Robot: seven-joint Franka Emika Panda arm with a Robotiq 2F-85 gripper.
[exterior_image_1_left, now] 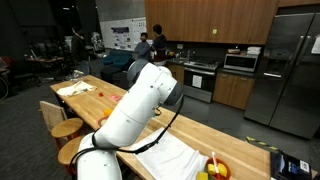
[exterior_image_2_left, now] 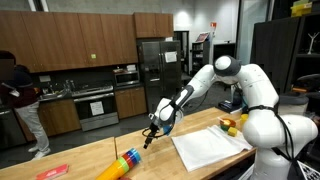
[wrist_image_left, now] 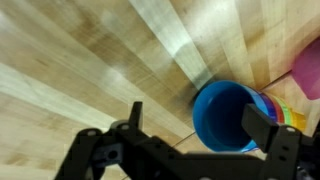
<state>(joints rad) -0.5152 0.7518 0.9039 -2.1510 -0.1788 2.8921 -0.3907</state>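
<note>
The gripper (exterior_image_2_left: pixel 152 133) hangs wide open, holding nothing, above the table (exterior_image_2_left: pixel 205 122). The cups (exterior_image_2_left: pixel 128 163) — a nested stack lying on its side, mouth toward the wrist camera — rest near it, untouched. They look like thin plastic, though the wrist view is blurred: light, slick, apt to roll. The blue rim (wrist_image_left: pixel 222 88) seems the best hold — one finger inside.

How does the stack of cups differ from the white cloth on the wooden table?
The stack of cups is many-coloured, blue at its open end; the white cloth is plain. The stack of cups lies on its side; the white cloth lies spread flat. The open gripper hangs near the stack of cups, farther from the white cloth. Both rest on the wooden table, untouched.
</note>
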